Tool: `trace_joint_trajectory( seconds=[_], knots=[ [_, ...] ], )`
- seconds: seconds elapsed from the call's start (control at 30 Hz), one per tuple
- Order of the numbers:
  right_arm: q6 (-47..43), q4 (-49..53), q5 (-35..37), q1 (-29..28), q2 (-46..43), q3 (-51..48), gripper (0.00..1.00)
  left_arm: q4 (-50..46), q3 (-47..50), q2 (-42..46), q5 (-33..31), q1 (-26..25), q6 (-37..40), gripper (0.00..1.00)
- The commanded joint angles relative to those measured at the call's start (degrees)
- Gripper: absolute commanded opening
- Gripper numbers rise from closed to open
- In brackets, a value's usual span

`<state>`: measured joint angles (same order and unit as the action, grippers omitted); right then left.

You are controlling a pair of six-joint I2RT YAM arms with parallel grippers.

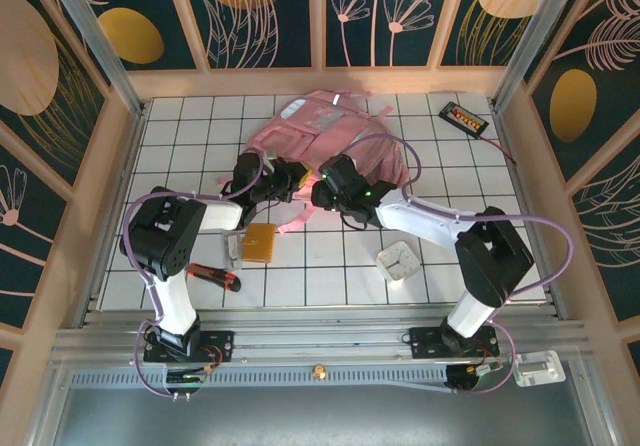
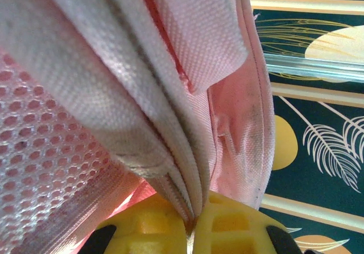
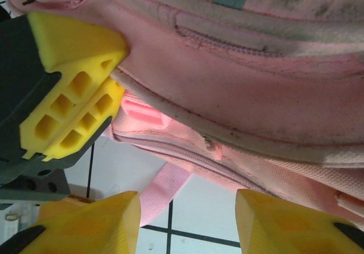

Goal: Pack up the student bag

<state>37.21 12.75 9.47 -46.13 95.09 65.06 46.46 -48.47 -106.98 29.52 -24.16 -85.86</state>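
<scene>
The student bag [image 1: 335, 131], a large pink backpack, lies at the back middle of the tiled table. My left gripper [image 1: 291, 178] is at the bag's near edge, and in the left wrist view its jaws [image 2: 194, 226] are shut on a fold of the bag's zipper seam [image 2: 170, 168]. My right gripper [image 1: 326, 192] is just to its right, also at the near edge. In the right wrist view it [image 3: 187, 222] is open with nothing between its fingers, just below the bag's closed zipper and small pink pull [image 3: 214, 148]. A pink strap [image 3: 165, 191] hangs down to the tiles.
A yellow-orange flat block [image 1: 260, 241] and an orange-and-black cutter [image 1: 214, 277] lie front left. A white square item [image 1: 403, 260] sits front right. A black device [image 1: 463, 117] with a cable is at the back right corner. Wooden walls surround the table.
</scene>
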Motion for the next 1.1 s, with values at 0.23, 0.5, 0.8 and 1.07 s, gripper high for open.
trace_joint_trajectory(
  seconds=[0.23,0.5,0.8,1.07],
  knots=[
    [0.4,4.5,5.1,-0.1,6.1,5.8,0.36,4.2,-2.6,3.1,-0.1,0.0,-2.0,0.0],
    [-0.5,5.4,7.2,0.1,9.4,7.9,0.31,4.2,-2.6,3.0,0.3,-0.1,-1.9,0.0],
    [-1.6,4.9,8.6,1.2,11.9,9.8,0.25,3.9,-2.6,3.0,0.5,-0.2,-1.9,0.0],
    [-2.9,4.5,9.5,2.1,13.3,11.5,0.18,3.6,-2.6,2.8,0.6,-0.4,-1.7,0.0]
  ],
)
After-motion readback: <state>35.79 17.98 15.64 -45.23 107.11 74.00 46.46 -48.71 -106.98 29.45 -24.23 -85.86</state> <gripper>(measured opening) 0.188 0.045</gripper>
